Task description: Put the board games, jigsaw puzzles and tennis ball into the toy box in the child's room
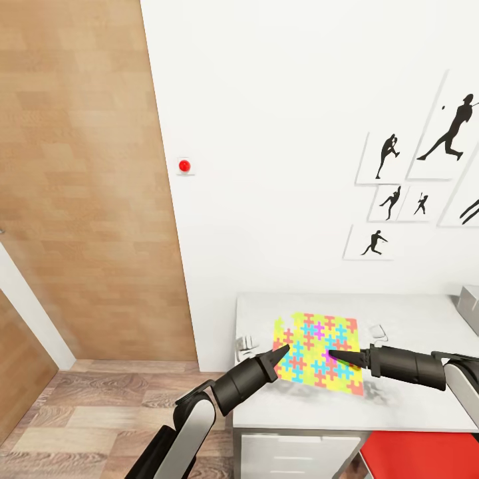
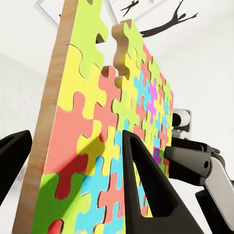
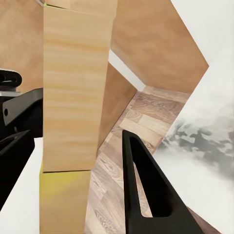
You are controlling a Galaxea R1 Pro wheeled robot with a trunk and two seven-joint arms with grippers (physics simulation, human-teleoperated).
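The jigsaw puzzle [image 1: 319,354], a flat board of interlocking yellow, red, blue, green and purple pieces on a pale wooden backing, was held tilted above the pale grey bench [image 1: 412,399], with a mottled shadow on the bench top under it. The left gripper [image 1: 279,350] met its left edge and the right gripper [image 1: 334,357] reached onto its right part, the 2 black tips pointing toward each other. In the left wrist view the puzzle [image 2: 112,146] stood between the gripper's 2 black fingers [image 2: 146,190], one on the coloured face and one behind the wooden edge, so the left gripper was closed on the board. In the right wrist view the puzzle's wooden side edge stood between the right gripper's fingers [image 3: 144,190]; whether those fingers pressed on it I could not tell.

A small white object [image 1: 379,331] lay on the bench just beside the puzzle's right corner, and another white object [image 1: 245,346] sat near the bench's left edge. A grey item [image 1: 470,299] showed at the bench's far right corner. Below the bench front were white drawers [image 1: 293,456] and something red [image 1: 426,456]. On the white wall hung black baseball-player silhouette pictures [image 1: 412,179] and a red round button [image 1: 184,165]; a wooden door [image 1: 80,179] and wood-plank floor [image 1: 100,412] lay to the left.
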